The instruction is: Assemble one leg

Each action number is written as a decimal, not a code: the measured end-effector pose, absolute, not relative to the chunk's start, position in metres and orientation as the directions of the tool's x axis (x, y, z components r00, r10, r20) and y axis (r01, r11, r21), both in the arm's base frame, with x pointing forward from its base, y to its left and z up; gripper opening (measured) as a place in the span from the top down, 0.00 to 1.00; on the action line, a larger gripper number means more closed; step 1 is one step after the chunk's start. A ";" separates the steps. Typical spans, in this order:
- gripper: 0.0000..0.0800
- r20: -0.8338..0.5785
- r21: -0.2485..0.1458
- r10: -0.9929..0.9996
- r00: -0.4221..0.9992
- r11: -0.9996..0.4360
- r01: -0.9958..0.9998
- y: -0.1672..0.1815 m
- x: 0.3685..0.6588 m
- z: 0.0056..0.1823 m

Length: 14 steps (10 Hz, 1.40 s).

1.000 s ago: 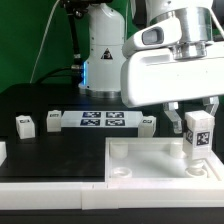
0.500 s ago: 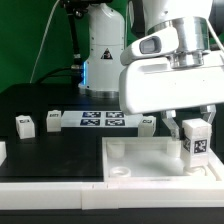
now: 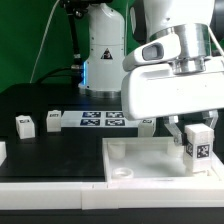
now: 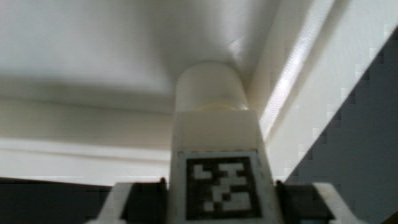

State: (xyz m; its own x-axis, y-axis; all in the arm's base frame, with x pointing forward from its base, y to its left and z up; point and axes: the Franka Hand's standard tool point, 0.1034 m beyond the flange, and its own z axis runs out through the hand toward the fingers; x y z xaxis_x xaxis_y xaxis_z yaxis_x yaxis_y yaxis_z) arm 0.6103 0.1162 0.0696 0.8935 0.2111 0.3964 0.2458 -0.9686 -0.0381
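My gripper [image 3: 197, 128] is shut on a white leg [image 3: 197, 146] with a black-and-white tag on its face. It holds the leg upright over the right part of the large white square part [image 3: 150, 158], close to its right rim. In the wrist view the leg [image 4: 217, 140] runs from between my fingers [image 4: 139, 203] down toward a round socket in the corner of the white part [image 4: 107, 70]. Whether the leg's tip touches the socket, I cannot tell. Other legs [image 3: 25, 124] [image 3: 53, 120] stand on the black table at the exterior view's left.
The marker board [image 3: 103, 121] lies behind the white part. Another leg [image 3: 148, 122] lies at the marker board's right end. The robot base [image 3: 102, 50] stands at the back. A white piece shows at the left edge [image 3: 2, 152].
My gripper has moved down slightly with the leg in it; the leg has stayed over the right part of the white square part.
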 end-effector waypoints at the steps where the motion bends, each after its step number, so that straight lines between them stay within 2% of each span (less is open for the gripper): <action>1: 0.64 0.396 -0.038 0.211 0.894 -0.969 0.245 0.116 0.610 0.070; 2: 0.40 0.396 -0.038 0.211 0.894 -0.969 0.245 0.116 0.610 0.070; 3: 0.40 0.396 -0.038 0.211 0.894 -0.969 0.245 0.116 0.610 0.070; 4: 0.24 0.396 -0.038 0.211 0.894 -0.969 0.245 0.116 0.610 0.070; 8: 0.19 0.390 -0.042 0.207 0.897 -0.969 0.242 0.117 0.611 0.072; 10: 0.19 0.369 -0.048 0.214 0.904 -0.968 0.248 0.119 0.615 0.088; 12: 0.19 0.340 -0.048 0.237 0.910 -0.962 0.269 0.113 0.628 0.095; 14: 0.19 0.325 -0.054 0.236 0.916 -0.962 0.267 0.114 0.628 0.095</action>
